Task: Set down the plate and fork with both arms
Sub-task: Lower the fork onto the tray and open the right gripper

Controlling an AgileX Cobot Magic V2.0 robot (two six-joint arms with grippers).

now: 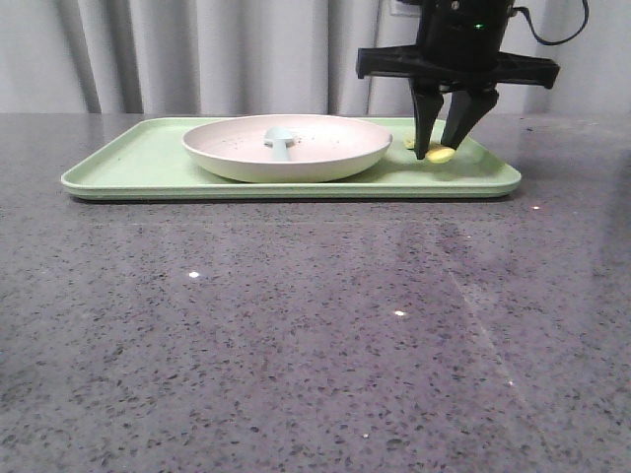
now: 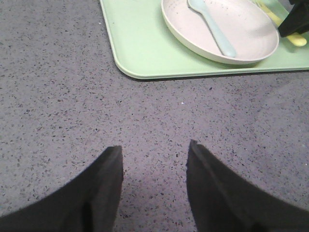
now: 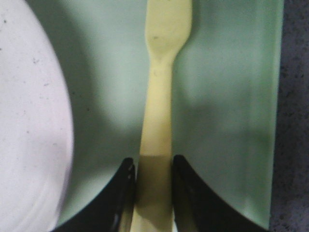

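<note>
Nearest, the left tool (image 2: 154, 188) hovers spread and empty above bare grey tabletop (image 1: 296, 345), short of the green tray (image 1: 138, 172). On the tray sits the plate (image 1: 325, 153), a pale blue spoon (image 1: 280, 143) lying in it. Beyond and just beside the plate, the right tool (image 3: 153, 193) is lowered with its fingers (image 3: 186, 193) narrowed about the handle of the fork (image 3: 161, 96) (they hold it; whether the fork is touching the tray cannot be told). Judged progress: late, with the plate already placed on the tray, the fork being set down and its release outstanding.
</note>
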